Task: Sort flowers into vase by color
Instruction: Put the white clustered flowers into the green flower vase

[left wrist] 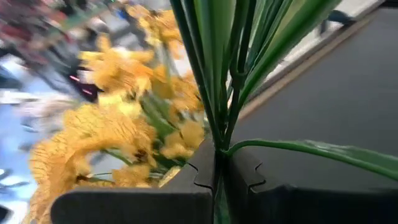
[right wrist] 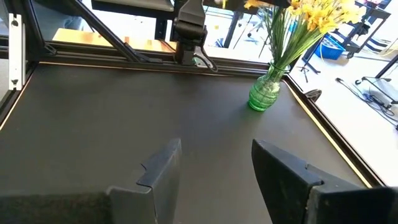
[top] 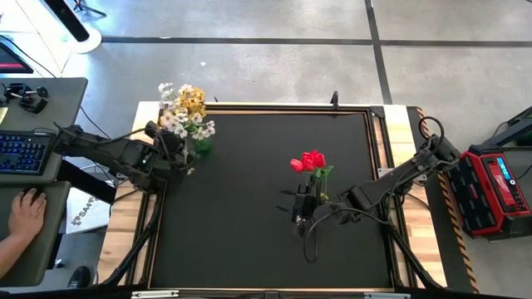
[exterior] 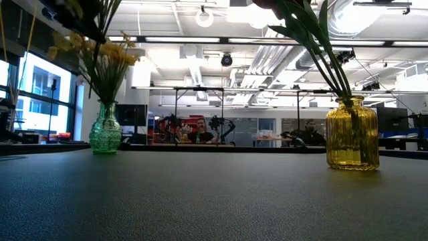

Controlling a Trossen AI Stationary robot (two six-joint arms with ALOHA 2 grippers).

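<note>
Readable text: almost none

Only a fragment of dark lettering, seemingly "SAF", shows on a white printed sheet lying on the floor left of the counter; the rest of it is hidden. A white label on the red-and-black case at the right is too small to read.

Black table mat inside a light wooden frame. Left of the table, a grey desk with a blue-lit keyboard and a person's hand on a mouse. Right of the table, a red and black case on the floor. Far behind the table, a seated person in a big hall with bright ceiling lamps and windows at left.
</note>
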